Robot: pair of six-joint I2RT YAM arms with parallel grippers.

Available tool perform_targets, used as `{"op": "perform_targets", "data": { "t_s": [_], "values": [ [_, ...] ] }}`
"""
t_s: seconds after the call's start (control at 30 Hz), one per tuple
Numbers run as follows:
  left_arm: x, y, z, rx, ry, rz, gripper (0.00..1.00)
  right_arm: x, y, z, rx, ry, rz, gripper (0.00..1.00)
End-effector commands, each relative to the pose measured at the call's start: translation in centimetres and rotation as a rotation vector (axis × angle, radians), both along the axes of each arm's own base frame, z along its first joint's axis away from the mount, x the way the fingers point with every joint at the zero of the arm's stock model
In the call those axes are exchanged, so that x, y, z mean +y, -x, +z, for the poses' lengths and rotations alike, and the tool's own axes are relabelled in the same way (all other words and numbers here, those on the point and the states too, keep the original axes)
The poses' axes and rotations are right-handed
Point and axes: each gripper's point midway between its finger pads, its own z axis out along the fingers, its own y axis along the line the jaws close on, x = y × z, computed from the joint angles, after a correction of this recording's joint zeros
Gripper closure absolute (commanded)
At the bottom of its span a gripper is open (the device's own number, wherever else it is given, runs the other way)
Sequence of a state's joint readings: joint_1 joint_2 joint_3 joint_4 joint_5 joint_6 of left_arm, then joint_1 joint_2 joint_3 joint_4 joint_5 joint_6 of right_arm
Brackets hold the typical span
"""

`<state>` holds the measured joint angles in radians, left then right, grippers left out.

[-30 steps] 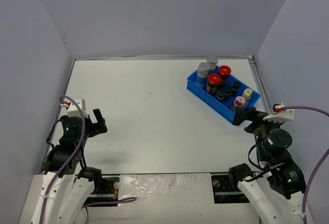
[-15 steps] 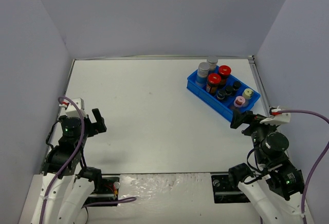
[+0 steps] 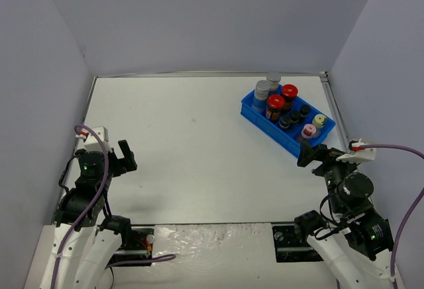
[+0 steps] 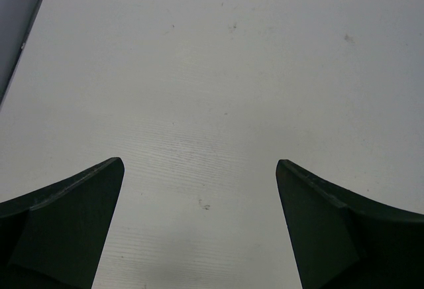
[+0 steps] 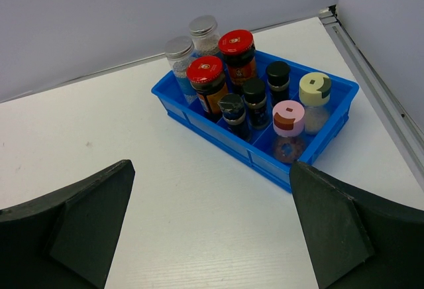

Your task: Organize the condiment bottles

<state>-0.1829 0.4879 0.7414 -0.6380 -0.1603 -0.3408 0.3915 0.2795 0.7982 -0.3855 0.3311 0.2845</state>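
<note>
Inside the blue tray (image 5: 215, 142), nine upright condiment bottles (image 5: 254, 98).

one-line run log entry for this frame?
condiment bottles: nine, upright in blue tray | left gripper: open, empty, above table | right gripper: open, empty, short of tray, facing it

Ahead of my matte-black right gripper (image 5: 211, 165) I saw a bright blue tray (image 5: 199, 122). Its jars were mixed: two red-lidded jars (image 5: 205, 70) with dark bodies, two grey-capped jars (image 5: 179, 47) with blue labels, a pink-lidded jar (image 5: 288, 118), a cream-lidded jar (image 5: 314, 88) and three black-capped jars (image 5: 254, 89). Under my equally black left gripper (image 4: 200, 162), the table (image 4: 218, 70) was plain white with faint specks.
</note>
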Motion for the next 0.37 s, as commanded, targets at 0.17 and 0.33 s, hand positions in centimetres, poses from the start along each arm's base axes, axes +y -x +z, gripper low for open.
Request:
{"op": "perform_targets", "data": {
  "t_s": [0.17, 0.33],
  "values": [
    [0.08, -1.01, 1.87, -0.07, 0.0, 0.009, 0.03, -0.09, -0.42, 1.94, -0.073, -0.033, -0.017, 0.0],
    [0.02, -1.1, 1.86, -0.07, -0.002, 0.005, 0.03, -0.02, -0.41, 1.93, -0.073, -0.033, -0.013, 0.0]
  ]
}}
